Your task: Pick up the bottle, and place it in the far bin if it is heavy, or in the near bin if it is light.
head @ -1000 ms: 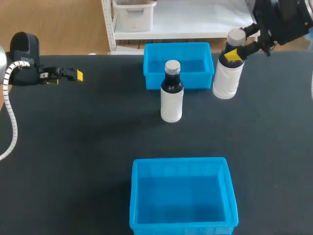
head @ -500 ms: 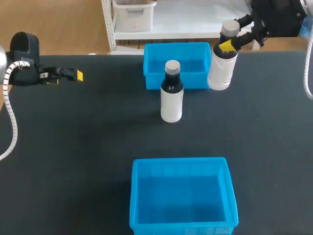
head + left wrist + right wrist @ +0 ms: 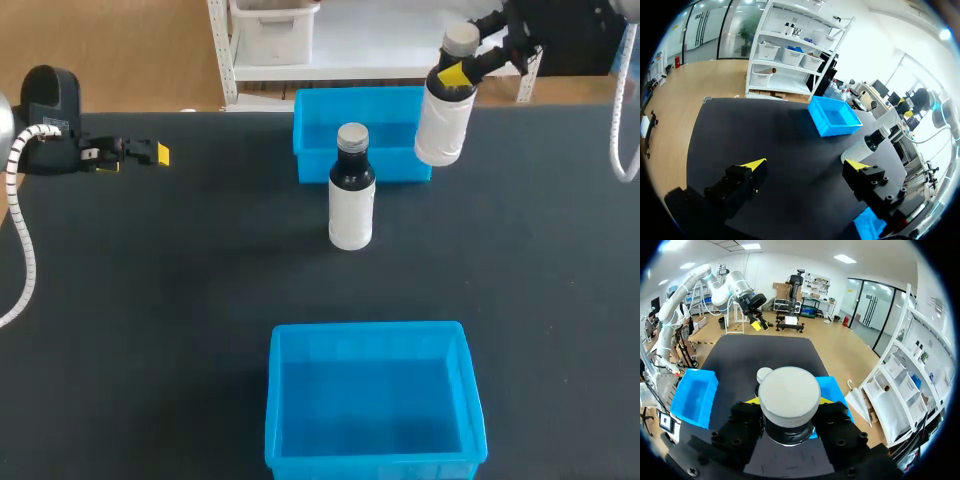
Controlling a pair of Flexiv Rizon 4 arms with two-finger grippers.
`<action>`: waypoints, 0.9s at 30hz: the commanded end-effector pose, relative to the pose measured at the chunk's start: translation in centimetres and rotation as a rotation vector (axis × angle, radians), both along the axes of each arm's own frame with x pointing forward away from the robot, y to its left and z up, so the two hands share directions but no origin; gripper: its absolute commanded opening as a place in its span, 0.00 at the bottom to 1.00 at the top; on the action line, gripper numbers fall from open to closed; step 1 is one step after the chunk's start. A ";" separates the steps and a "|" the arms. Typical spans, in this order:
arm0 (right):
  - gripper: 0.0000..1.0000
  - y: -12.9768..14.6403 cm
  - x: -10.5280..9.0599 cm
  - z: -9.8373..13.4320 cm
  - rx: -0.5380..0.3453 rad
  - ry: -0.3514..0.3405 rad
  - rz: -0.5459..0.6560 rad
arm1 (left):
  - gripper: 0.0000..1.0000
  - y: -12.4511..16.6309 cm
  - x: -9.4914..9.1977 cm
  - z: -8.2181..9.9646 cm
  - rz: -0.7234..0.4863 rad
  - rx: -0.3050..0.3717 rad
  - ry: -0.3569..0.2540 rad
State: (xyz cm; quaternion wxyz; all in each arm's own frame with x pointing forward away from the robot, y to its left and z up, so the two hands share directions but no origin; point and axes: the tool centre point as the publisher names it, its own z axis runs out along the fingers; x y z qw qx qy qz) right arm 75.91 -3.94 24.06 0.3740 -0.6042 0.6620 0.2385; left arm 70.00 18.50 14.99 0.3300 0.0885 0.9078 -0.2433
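My right gripper (image 3: 458,72) is shut on the neck of a white bottle with a grey cap (image 3: 443,118). The bottle hangs upright above the right end of the far blue bin (image 3: 312,132). In the right wrist view its cap (image 3: 789,395) fills the gap between the yellow-tipped fingers (image 3: 753,401). A second bottle (image 3: 351,190), dark-topped with a white label, stands on the table in front of the far bin. The near blue bin (image 3: 370,330) sits at the table's front. At the far left my left gripper (image 3: 150,153) is open and holds nothing (image 3: 805,165).
The table top is black. The standing bottle (image 3: 764,374) shows just beyond the held one in the right wrist view, with the near bin (image 3: 694,395) off to one side. The left wrist view takes in the far bin (image 3: 834,116) and the standing bottle (image 3: 867,145).
The right gripper has carried the white bottle up and to the left, from beside the far bin's right end to above that end. The left arm has not moved.
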 end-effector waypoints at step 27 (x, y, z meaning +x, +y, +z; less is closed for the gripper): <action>0.00 6.6 7.3 -0.2 -0.034 0.029 0.096 | 1.00 0.0 0.0 0.0 0.000 0.000 0.000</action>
